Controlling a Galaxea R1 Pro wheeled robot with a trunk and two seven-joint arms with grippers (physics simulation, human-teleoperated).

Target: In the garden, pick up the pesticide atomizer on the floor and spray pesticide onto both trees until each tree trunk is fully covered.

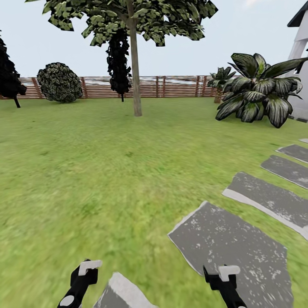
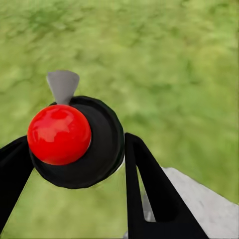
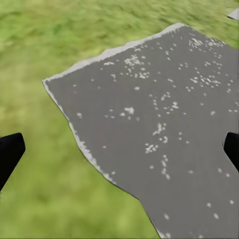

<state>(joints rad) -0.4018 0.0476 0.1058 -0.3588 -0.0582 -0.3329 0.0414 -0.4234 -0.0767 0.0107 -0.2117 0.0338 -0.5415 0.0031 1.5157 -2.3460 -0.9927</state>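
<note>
A red-topped object, possibly the pesticide atomizer, is gripped by the left gripper; the right gripper is spread, empty. The distant tree trunk could be missed if spraying is triggered too early

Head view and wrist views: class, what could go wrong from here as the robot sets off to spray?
The tree trunk stands far across the lawn, so spraying from here would likely fall short. The paving slabs show pale raised edges near the base, and the wheels might catch on them. The pesticide atomizer sits between the fingers of the left end effector; bumps might loosen it.
</note>
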